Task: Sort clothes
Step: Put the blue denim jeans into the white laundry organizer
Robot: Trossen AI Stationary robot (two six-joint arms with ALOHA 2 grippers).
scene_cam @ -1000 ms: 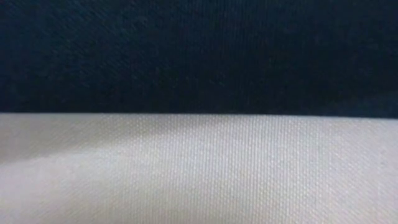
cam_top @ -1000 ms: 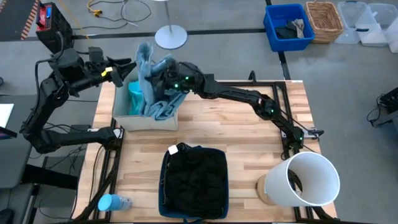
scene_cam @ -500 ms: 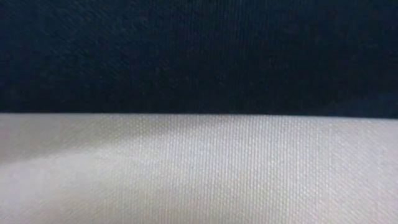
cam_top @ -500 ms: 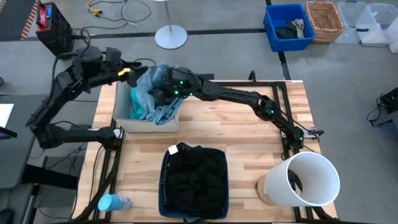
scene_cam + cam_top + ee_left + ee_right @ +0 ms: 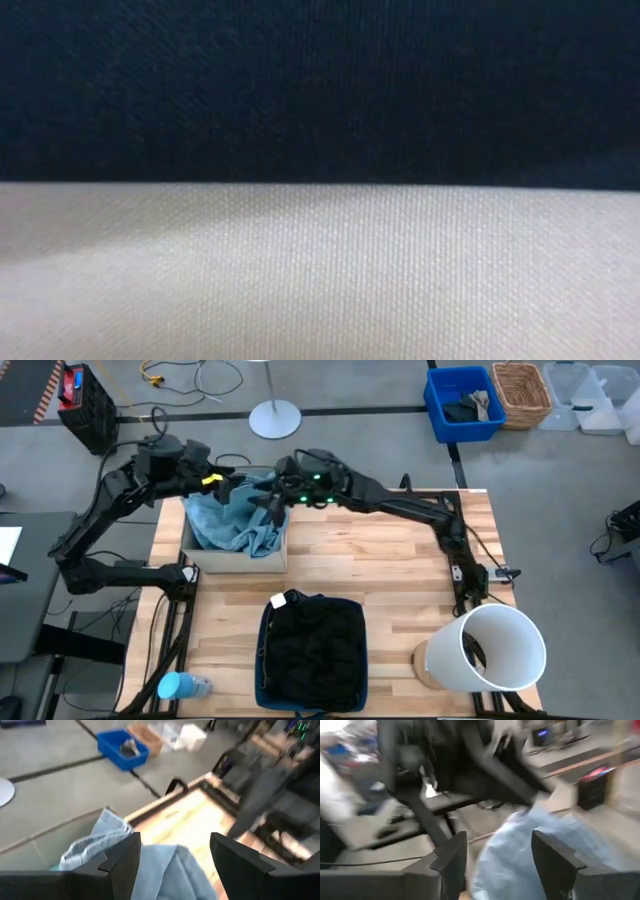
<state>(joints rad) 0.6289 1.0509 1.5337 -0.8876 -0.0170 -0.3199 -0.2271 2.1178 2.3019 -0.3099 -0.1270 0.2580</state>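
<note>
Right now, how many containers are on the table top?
3. A pale box at the far left holding light blue denim, a dark bin near the front centre with black clothes, and a white bucket at the front right. Nothing suggests more hidden.

Overhead light: we see even, bright indoor light on the pale wooden slatted surface (image 5: 380,580), with only soft shadows under the arms.
Glare: we find none on the white cylindrical bin (image 5: 490,648).
Low view: we get only out-of-focus fabric filling the frame, a dark band above a pale one.
Left wrist: we note motion blur over the room, while the light blue denim garment (image 5: 165,870) stays soft.
Right wrist: we see heavy smear everywhere.
</note>
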